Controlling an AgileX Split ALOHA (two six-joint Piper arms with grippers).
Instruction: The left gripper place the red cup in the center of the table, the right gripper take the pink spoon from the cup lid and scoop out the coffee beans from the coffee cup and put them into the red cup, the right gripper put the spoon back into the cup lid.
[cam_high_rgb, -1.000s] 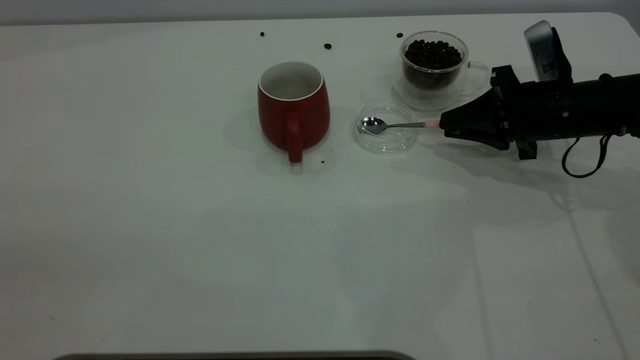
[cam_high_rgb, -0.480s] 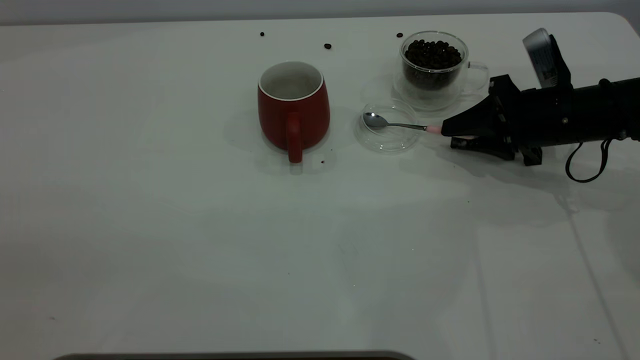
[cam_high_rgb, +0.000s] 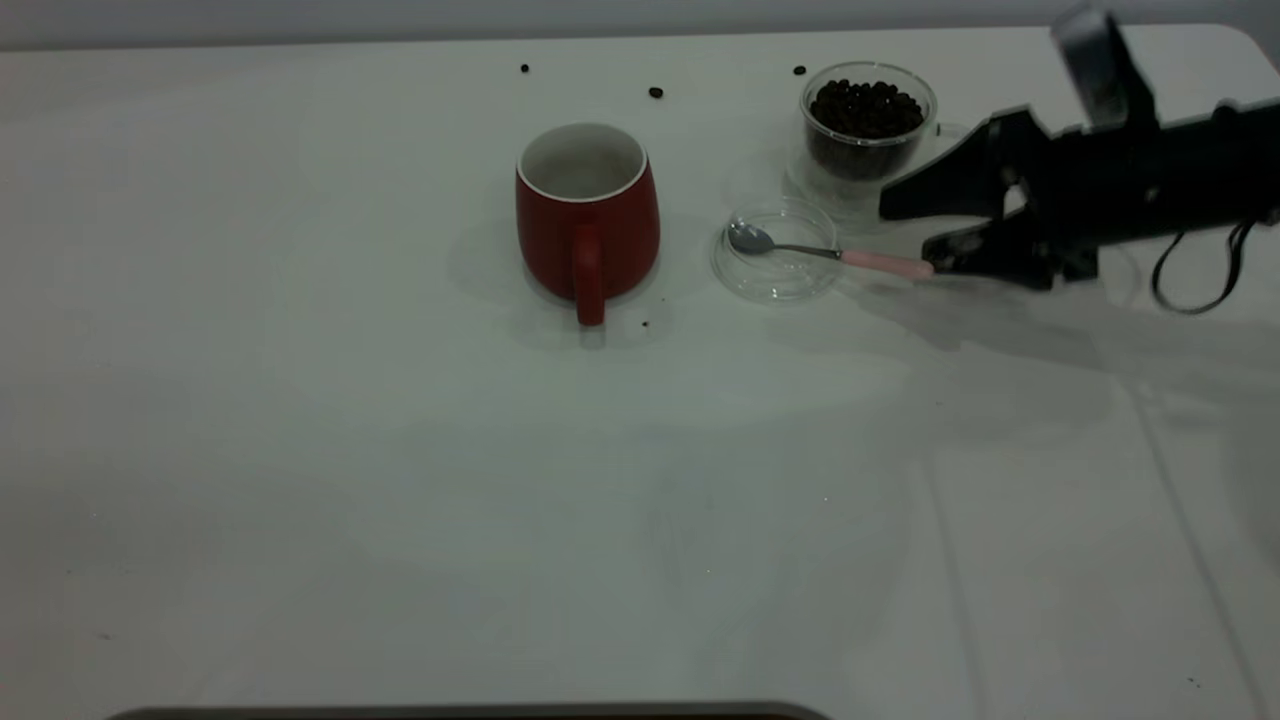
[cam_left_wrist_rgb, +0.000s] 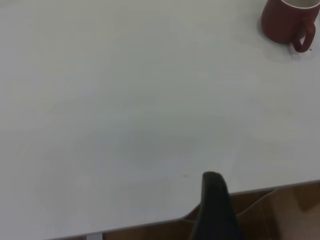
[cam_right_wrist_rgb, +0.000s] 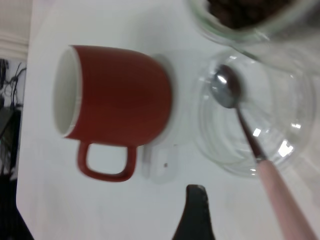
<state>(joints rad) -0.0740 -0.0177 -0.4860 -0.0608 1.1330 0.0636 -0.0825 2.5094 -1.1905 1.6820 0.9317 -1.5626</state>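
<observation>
Two fingers of the right gripper (cam_high_rgb: 905, 235) are spread wide near the table's (cam_high_rgb: 400, 480) far right corner; the pink spoon (cam_high_rgb: 830, 253) is left unheld in the cup lid (cam_high_rgb: 775, 268).

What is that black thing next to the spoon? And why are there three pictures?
It is a robot arm's hand, open wide by the pink spoon and holding nothing. The spoon's bowl rests in a clear lid. Nearby stand a red cup and a glass cup of coffee beans, all on a white table. One picture looks at the whole table. The other two come from cameras on the arms' wrists. The left arm waits at the table's edge.
</observation>
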